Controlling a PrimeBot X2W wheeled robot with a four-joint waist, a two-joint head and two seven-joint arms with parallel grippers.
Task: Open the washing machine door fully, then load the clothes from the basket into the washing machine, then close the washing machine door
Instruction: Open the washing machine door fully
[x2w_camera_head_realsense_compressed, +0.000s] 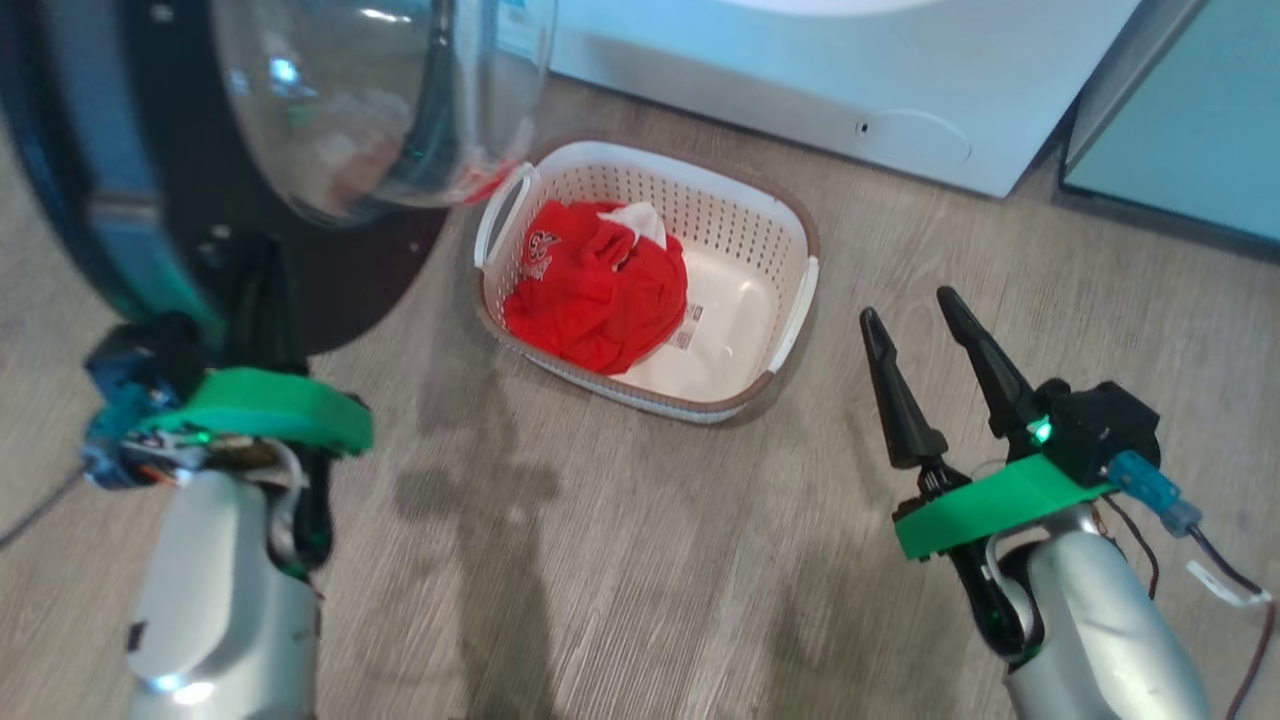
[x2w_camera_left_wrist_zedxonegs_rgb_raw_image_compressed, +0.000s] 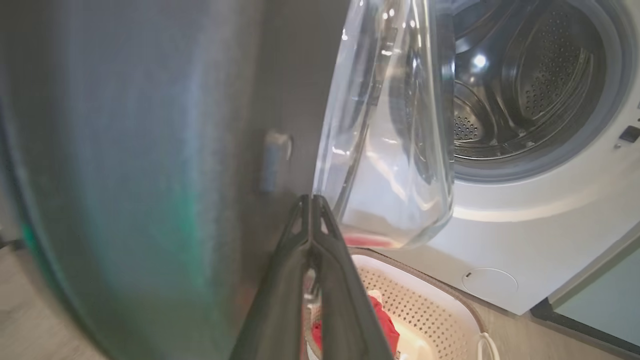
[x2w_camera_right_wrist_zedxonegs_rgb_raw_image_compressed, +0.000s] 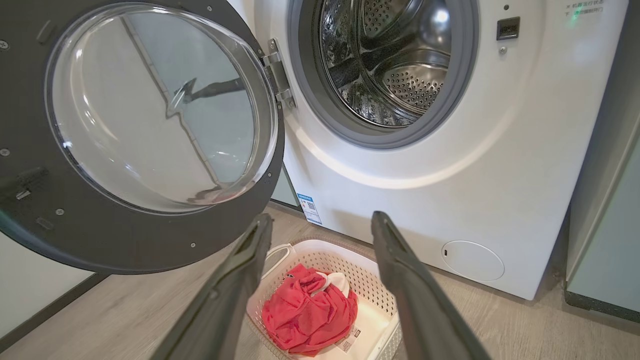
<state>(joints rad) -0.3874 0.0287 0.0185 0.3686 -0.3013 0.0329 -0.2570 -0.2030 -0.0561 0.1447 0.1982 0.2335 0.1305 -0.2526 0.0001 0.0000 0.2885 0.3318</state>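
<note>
Floor (x2w_camera_head_realsense_compressed: 640, 560): pale grey-brown wood-grain planks, matte finish, faint seams between boards. Soft blurred shadows (x2w_camera_head_realsense_compressed: 480, 490) on planks; light diffuse, no hard edges. Pale teal cabinet (x2w_camera_right_wrist_zedxonegs_rgb_raw_image_compressed: 607, 240) at right, standing on dark plinth (x2w_camera_right_wrist_zedxonegs_rgb_raw_image_compressed: 600, 306) that meets floor. In right wrist view, white wall (x2w_camera_right_wrist_zedxonegs_rgb_raw_image_compressed: 30, 280) at left, dark skirting board (x2w_camera_right_wrist_zedxonegs_rgb_raw_image_compressed: 50, 312) along its bottom.

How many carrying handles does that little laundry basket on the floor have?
2. One white handle is on the end of the basket beside the open door; the other handle is on the opposite end.
</note>
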